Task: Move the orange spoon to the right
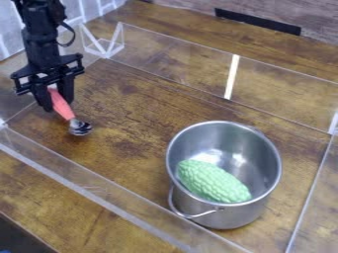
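Observation:
The orange spoon hangs tilted at the left of the wooden table, its orange-red handle up and its small shiny bowl near or touching the wood. My black gripper comes down from above and is shut on the top of the spoon's handle. The arm rises out of the frame at the upper left.
A steel pot stands at the lower right with a bumpy green vegetable inside. Clear plastic walls border the table, with a white vertical strip at the back and a clear stand at the upper left.

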You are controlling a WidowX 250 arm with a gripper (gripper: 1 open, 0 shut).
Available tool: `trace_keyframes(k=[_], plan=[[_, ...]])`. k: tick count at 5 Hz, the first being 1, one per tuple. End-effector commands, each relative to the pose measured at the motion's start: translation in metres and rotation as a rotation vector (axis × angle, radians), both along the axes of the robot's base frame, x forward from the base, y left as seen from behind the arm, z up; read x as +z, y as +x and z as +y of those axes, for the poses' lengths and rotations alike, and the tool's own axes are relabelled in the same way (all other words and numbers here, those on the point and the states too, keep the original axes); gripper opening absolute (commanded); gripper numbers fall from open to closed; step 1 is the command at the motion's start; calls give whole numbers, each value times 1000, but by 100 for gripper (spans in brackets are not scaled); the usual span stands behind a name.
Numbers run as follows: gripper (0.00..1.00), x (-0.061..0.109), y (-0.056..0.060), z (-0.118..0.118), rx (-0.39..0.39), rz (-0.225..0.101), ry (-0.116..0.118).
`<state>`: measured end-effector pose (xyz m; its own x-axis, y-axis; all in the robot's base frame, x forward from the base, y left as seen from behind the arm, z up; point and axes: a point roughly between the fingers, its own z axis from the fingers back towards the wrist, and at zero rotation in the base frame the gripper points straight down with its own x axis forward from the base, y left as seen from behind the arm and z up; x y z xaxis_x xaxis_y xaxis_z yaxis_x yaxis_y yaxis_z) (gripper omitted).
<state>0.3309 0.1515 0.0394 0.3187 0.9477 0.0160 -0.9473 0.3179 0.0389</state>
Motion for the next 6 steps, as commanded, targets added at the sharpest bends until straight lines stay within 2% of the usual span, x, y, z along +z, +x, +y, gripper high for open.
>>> trace_keyframes(k=[1,2,3,4,5,6], plan=[[0,42,20,-6,-93,-90,38],[0,63,41,-17,-191,-123,37],[0,84,67,-55,-266,-150,19],[0,90,92,-98,-322,-155,-20],[0,88,105,-134,-267,-164,-42],[0,86,114,-163,-188,-173,-70]])
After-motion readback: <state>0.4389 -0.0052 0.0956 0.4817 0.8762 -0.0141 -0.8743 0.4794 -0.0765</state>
